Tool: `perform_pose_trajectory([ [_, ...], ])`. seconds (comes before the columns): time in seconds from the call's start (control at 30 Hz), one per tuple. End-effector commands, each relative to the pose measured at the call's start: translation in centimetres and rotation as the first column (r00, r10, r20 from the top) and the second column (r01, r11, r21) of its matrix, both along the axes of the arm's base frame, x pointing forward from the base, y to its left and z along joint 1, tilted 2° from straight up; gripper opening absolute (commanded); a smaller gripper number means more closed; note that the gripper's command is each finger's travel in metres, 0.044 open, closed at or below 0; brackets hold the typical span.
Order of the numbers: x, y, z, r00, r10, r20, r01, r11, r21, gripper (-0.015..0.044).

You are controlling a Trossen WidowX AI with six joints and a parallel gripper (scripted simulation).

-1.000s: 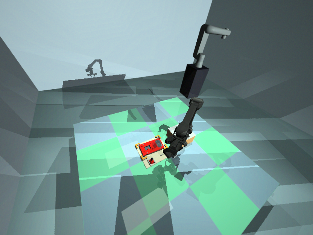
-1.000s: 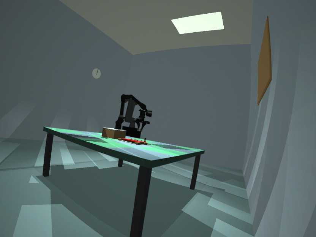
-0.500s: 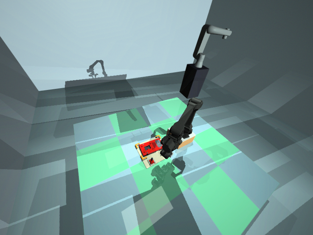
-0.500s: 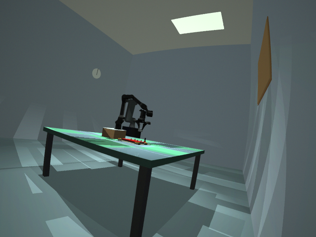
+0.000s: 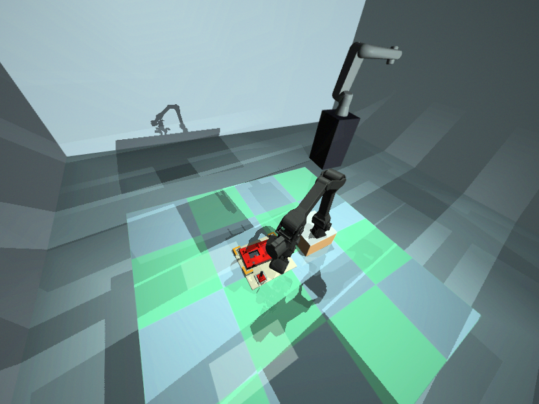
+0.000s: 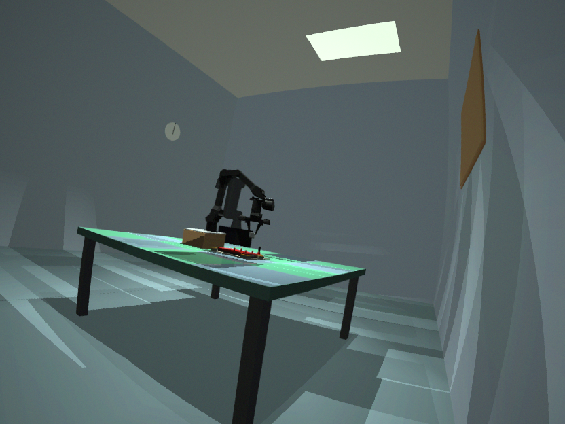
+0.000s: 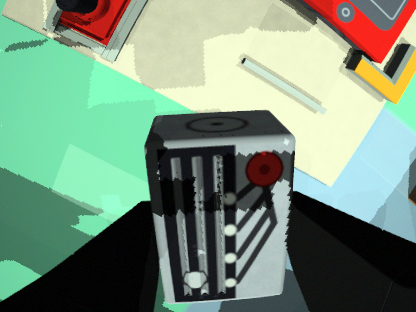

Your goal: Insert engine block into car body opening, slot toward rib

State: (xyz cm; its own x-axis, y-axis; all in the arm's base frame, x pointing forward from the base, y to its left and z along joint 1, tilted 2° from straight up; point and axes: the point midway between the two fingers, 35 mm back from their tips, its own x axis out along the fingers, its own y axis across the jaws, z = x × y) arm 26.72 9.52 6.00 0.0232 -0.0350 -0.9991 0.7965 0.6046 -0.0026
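Note:
My gripper (image 7: 220,211) (image 6: 252,233) is shut on the engine block (image 7: 257,250) (image 6: 251,234), a pale grey block with dark slots on the left of its face and a red disc at upper right. It is held in the air above the table, beside the cream board's edge in the wrist view. The red car body (image 5: 256,263) (image 6: 231,251) (image 7: 367,37) lies flat on the board. Its opening (image 5: 253,254) shows in the top view, left of the arm. The arm hides part of the car body and the fingers there. I cannot make out the rib.
The cream board (image 5: 272,274) (image 7: 175,65) carries yellow corner brackets (image 7: 384,79) (image 5: 247,271), a thin pale rod (image 7: 282,85) and a small red piece (image 5: 261,278) (image 7: 111,17) with a black knob. A box (image 5: 321,246) (image 6: 195,238) stands by the arm's base.

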Motion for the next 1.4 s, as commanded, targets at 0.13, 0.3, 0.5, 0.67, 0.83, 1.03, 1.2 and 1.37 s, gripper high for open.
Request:
perform_pose_trajectory([
  [0.13, 1.7, -1.7, -0.6, 0.990, 0.143, -0.001, -0.143, 0.990, -0.002, 0.0000],
  [0.3, 2.6, -2.8, -1.0, 0.974, 0.226, -0.004, -0.226, 0.974, -0.004, 0.0000],
  [0.5, 3.6, -4.2, -1.5, 0.946, 0.323, -0.008, -0.323, 0.946, -0.007, 0.0000],
  [0.67, 4.4, -5.4, -2.0, 0.916, 0.401, -0.011, -0.401, 0.916, -0.010, 0.0000],
  [0.83, 5.0, -6.7, -2.4, 0.879, 0.477, -0.015, -0.477, 0.879, -0.012, 0.0000],
  [1.03, 5.8, -8.3, -3.0, 0.826, 0.563, -0.020, -0.563, 0.826, -0.014, 0.0000],
  [1.2, 6.4, -9.7, -3.5, 0.776, 0.630, -0.025, -0.631, 0.776, -0.015, 0.0000],
  [1.37, 6.8, -11.1, -4.0, 0.720, 0.693, -0.030, -0.694, 0.720, -0.016, 0.0000],
])
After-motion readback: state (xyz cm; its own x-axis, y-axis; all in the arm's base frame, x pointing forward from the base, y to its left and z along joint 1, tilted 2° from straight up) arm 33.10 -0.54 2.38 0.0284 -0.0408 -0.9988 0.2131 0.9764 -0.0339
